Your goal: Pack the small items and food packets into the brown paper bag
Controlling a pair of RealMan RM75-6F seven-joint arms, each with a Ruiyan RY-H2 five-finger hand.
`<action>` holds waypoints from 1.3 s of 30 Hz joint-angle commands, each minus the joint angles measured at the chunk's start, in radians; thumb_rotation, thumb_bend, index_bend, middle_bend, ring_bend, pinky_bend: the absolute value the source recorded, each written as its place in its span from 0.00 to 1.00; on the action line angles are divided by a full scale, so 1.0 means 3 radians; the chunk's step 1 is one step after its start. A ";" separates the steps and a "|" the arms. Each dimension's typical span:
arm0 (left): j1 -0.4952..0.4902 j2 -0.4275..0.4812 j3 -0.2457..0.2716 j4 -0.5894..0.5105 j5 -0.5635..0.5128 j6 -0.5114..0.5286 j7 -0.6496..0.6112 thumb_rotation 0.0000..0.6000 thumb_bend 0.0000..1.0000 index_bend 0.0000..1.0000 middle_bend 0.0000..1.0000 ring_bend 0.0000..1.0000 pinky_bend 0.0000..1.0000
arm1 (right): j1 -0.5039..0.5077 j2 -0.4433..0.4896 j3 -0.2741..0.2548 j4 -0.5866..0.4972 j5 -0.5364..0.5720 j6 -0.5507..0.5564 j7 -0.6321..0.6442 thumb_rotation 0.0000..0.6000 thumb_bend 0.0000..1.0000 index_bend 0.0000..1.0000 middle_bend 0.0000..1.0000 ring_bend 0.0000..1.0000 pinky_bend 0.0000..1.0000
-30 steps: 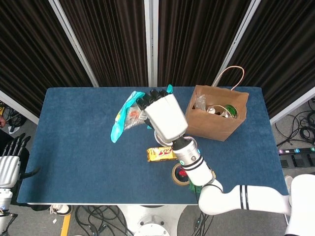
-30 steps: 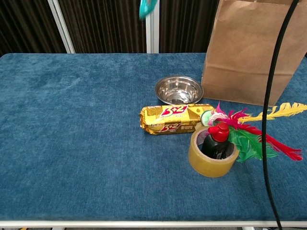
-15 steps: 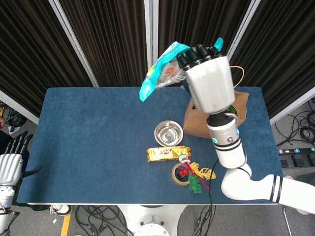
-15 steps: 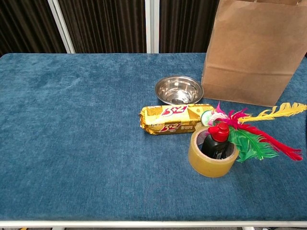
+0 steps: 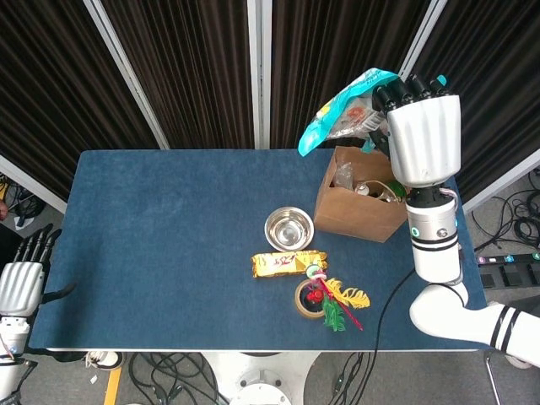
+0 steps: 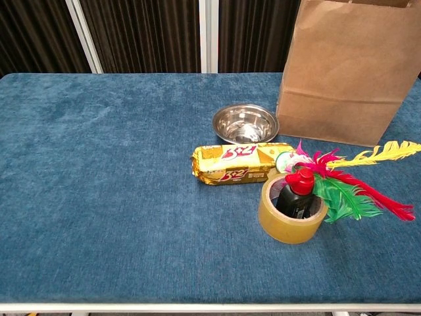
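Right hand (image 5: 419, 126) swung further right, now above paper bag (image 5: 361, 205), gripping teal snack packet (image 5: 344, 110). Left hand (image 5: 18, 283) idle off table (image 5: 152, 245) edge, fingers apart.

Right hand (image 5: 419, 126) at our two o'clock, holding teal snack packet (image 5: 342, 110) above open paper bag (image 5: 359, 207); left hand (image 5: 21, 278) at eight o'clock.
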State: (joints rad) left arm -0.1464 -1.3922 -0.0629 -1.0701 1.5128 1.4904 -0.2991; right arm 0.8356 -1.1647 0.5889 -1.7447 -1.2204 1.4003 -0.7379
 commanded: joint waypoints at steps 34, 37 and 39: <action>0.0014 -0.0008 0.0016 0.0029 -0.0027 -0.0009 0.0009 1.00 0.14 0.09 0.06 0.00 0.12 | -0.0138 -0.0846 -0.0399 0.0794 0.0158 0.0299 0.0759 1.00 0.48 0.66 0.60 0.55 0.73; 0.0018 -0.0010 0.0016 0.0038 -0.0028 -0.0004 -0.0007 1.00 0.14 0.09 0.06 0.00 0.12 | -0.0137 -0.0906 -0.0375 0.0835 0.0175 0.0333 0.0787 1.00 0.48 0.66 0.60 0.55 0.73; 0.0022 -0.0010 0.0022 0.0046 -0.0024 -0.0001 -0.0016 1.00 0.14 0.09 0.06 0.00 0.12 | -0.0146 -0.0928 -0.0366 0.0846 0.0205 0.0334 0.0794 1.00 0.46 0.65 0.60 0.55 0.73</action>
State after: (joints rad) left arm -0.1399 -1.3951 -0.0563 -1.0561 1.5056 1.4899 -0.3040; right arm 0.7932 -1.4403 0.4772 -1.4925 -1.1636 1.5007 -0.5012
